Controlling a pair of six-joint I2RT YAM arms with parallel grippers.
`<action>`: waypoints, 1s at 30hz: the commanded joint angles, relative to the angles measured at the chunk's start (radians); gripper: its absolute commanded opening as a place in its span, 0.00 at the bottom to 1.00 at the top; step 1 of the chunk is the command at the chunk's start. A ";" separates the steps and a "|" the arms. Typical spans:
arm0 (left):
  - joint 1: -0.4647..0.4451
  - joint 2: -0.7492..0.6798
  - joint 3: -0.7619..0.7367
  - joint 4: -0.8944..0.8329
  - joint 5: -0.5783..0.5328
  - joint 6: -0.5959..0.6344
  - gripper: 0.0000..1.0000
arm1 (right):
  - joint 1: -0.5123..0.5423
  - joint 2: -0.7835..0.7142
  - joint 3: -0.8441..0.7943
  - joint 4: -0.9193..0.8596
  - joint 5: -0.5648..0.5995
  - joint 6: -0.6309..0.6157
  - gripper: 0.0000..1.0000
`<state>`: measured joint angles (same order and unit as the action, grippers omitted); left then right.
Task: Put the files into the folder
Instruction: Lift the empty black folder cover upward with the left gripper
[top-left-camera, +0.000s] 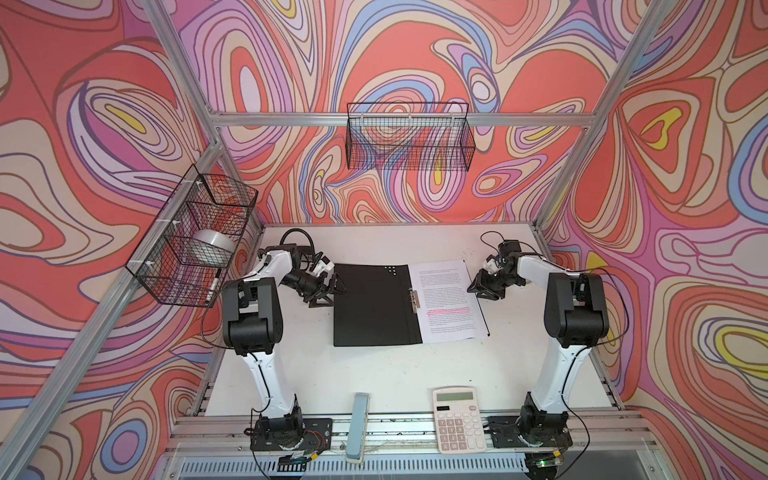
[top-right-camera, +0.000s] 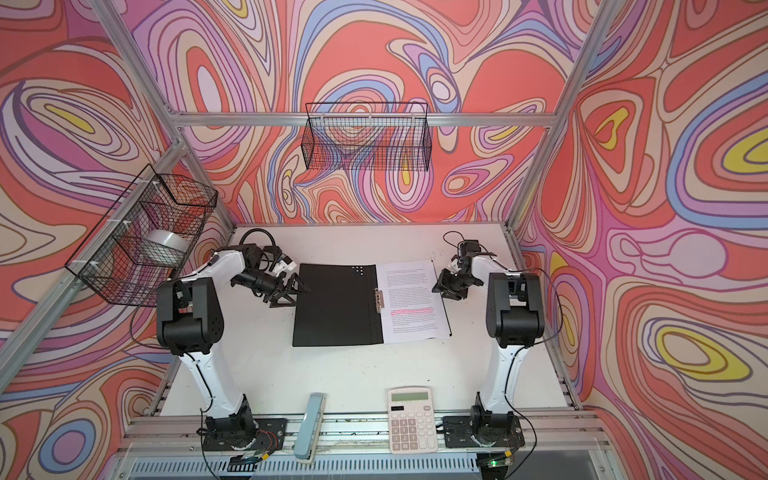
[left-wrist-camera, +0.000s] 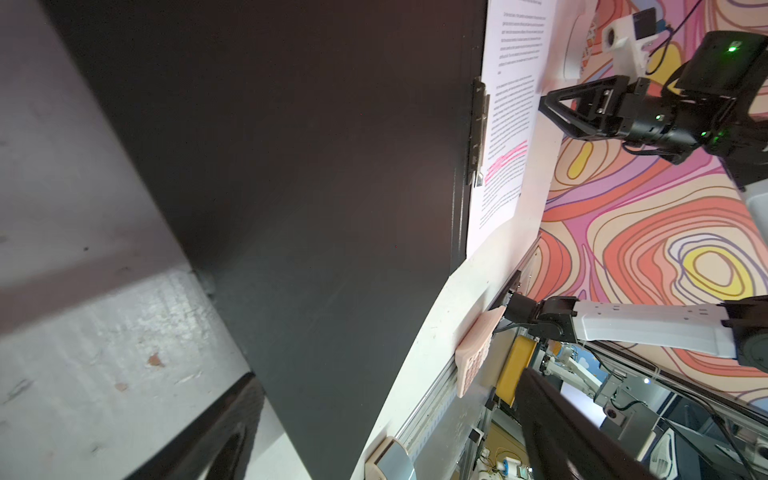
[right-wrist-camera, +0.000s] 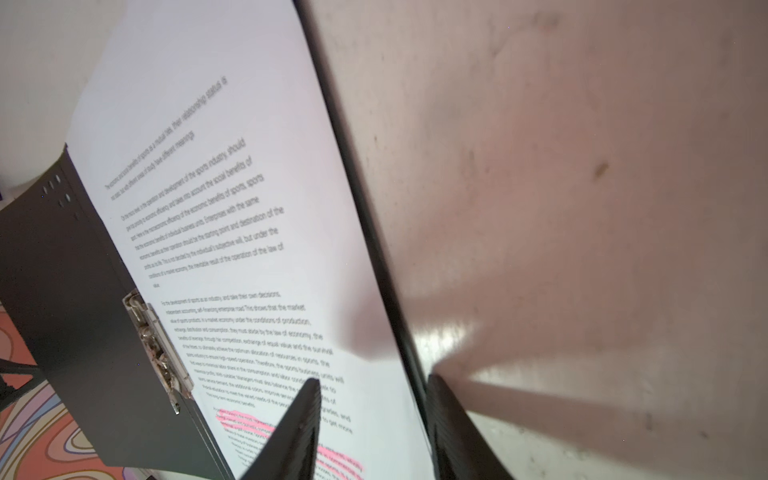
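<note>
1. The files (top-left-camera: 446, 299) are laid flat on the right inner half of the open folder (top-left-camera: 370, 307), with their inner edge at the metal clip (top-left-camera: 414, 298). Whether they are tucked under the clip cannot be told.
2. Step judged: the left cover is to be closed over the files.
3. To do this well, the cover's free edge should be caught low by the left gripper (top-left-camera: 337, 296) and swung over the spine in one arc. The sheets should be steadied lightly, and the right gripper (top-left-camera: 473, 291) cleared before the cover lands.
4. The files' long axis is run near-to-far, parallel to the spine, and the page head is pointed at the far wall.
5. The folder is spread black side up mid-table (top-left-camera: 374, 374). Its open span is run left-right.
6. The left gripper's jaws are wide apart and empty, at the cover's outer edge.
7. The right gripper's jaws are partly apart with nothing clamped. In the right wrist view, one finger (right-wrist-camera: 305, 415) is seen over the page and the other past the folder's edge.
8. The calculator (top-left-camera: 457, 419) is well apart, at the front.
</note>
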<state>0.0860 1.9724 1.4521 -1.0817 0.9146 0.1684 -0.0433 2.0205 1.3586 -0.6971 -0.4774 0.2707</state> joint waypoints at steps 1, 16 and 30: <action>-0.051 -0.020 0.024 -0.050 0.289 0.046 0.95 | 0.043 0.098 -0.058 -0.061 -0.047 -0.001 0.44; -0.051 -0.036 0.043 -0.026 0.312 0.036 0.95 | 0.043 0.098 -0.054 -0.064 -0.059 0.001 0.44; -0.065 -0.055 0.099 -0.053 0.328 0.022 0.95 | 0.045 0.095 -0.049 -0.065 -0.060 0.001 0.43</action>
<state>0.0242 1.9404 1.5127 -1.1046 1.2003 0.1780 -0.0143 2.0403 1.3575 -0.6933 -0.5941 0.2714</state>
